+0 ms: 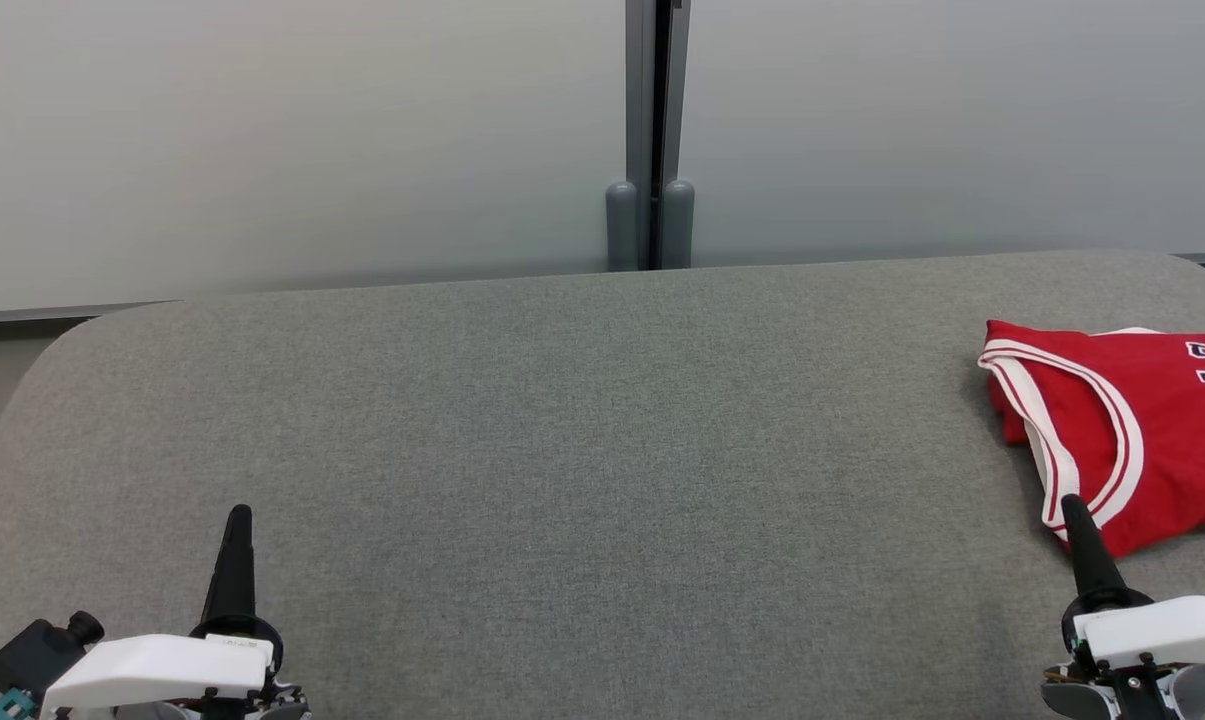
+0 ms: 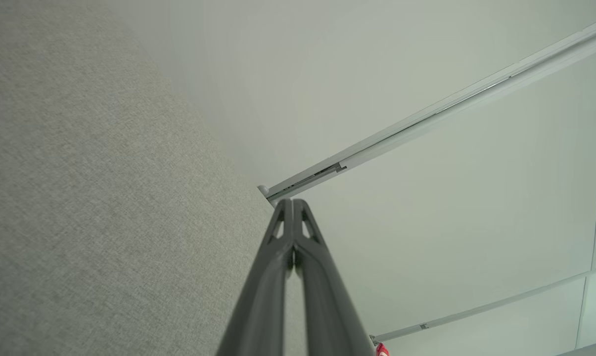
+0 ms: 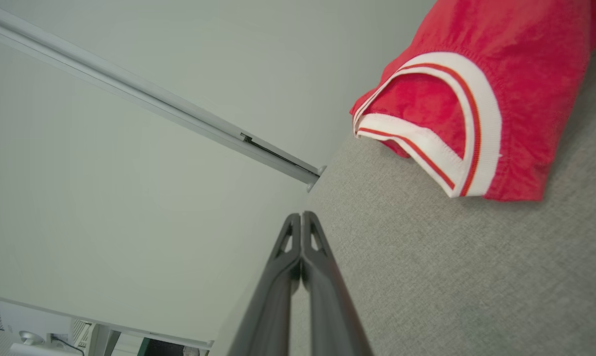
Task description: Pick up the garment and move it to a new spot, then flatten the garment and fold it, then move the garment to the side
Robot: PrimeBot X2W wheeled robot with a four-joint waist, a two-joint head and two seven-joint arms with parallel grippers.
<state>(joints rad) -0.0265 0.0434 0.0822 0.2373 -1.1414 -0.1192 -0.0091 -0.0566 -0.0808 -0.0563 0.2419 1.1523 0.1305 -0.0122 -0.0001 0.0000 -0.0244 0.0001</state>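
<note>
Closest to my head camera, the left gripper and right gripper both sit clenched, fingers pressed together and grasping nothing. Beneath them I see a wide grey fabric-covered table with rounded corners. Behind it stand pale frosted wall panels, split by a grey post. The red basketball jersey, trimmed in white and red with dark lettering, lies folded at the table's right side, partly cut off by the frame. The right gripper's tip is just beside its near edge; my right wrist camera shows bare fabric between them.
</note>
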